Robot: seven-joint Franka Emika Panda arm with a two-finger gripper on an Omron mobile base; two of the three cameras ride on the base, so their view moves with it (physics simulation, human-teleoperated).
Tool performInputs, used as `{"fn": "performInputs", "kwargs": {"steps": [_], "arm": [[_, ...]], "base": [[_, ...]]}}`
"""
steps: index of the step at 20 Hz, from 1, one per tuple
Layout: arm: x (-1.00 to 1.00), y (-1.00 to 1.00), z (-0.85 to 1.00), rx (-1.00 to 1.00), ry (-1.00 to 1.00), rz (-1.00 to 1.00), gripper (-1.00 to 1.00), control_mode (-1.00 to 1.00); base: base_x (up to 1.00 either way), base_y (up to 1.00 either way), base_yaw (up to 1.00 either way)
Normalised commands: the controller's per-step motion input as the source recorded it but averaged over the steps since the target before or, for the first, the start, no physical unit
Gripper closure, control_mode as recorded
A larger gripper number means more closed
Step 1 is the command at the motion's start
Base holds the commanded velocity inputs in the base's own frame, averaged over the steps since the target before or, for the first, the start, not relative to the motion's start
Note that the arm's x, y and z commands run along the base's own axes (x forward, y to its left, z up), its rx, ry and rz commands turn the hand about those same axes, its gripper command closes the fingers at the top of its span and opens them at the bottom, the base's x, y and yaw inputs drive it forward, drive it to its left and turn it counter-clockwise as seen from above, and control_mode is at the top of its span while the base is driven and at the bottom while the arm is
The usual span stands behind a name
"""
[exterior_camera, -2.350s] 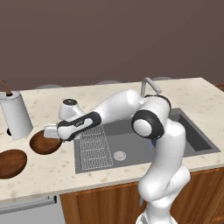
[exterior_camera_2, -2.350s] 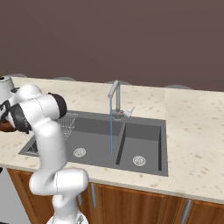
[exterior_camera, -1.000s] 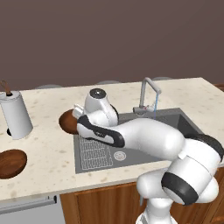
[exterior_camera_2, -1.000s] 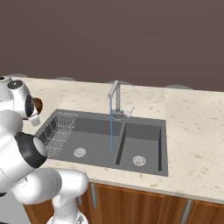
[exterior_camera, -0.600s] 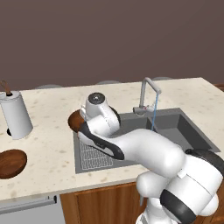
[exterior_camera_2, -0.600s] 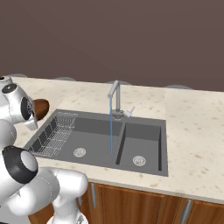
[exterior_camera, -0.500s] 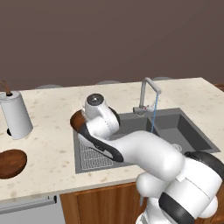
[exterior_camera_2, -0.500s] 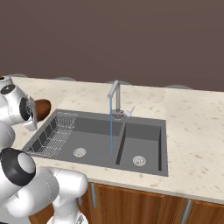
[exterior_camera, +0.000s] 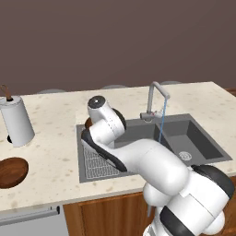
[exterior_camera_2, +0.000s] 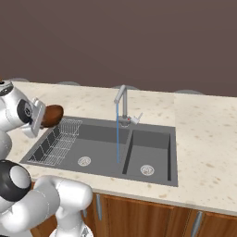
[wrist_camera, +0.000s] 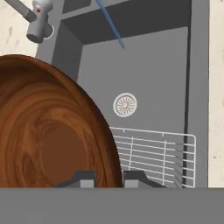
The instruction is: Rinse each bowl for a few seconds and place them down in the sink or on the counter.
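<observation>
A dark reddish-brown wooden bowl is held on edge by its rim, and my gripper is shut on it. In the right base view this bowl hangs above the left end of the sink, over the wire grid, with the gripper at its left side. A thin sliver of the bowl shows behind my arm in the left base view. A second bowl lies on the counter at the far left. Water runs from the faucet, well to the right of the held bowl.
A tall white cylinder with a brown stick stands on the counter at the back left. The sink has two basins, each with a round drain. In the hand view the wire rack and a drain lie below the bowl.
My arm has swung right with the bowl, from over the counter's left part to above the sink's left edge. The water keeps running and the other bowl has not moved.
</observation>
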Motion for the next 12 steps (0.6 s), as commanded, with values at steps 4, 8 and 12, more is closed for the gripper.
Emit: {"fn": "performInputs", "kwargs": {"steps": [4,8,12], "arm": [[0.0,-0.26,0.2,0.09,0.02,-0.22,1.0,-1.0],[0.0,-0.31,0.05,0.07,0.01,-0.17,1.0,-1.0],[-0.01,-0.38,0.0,0.05,0.0,-0.14,1.0,-1.0]], "base": [[0.0,0.0,0.0],[0.0,0.0,0.0],[0.0,0.0,0.0]]}}
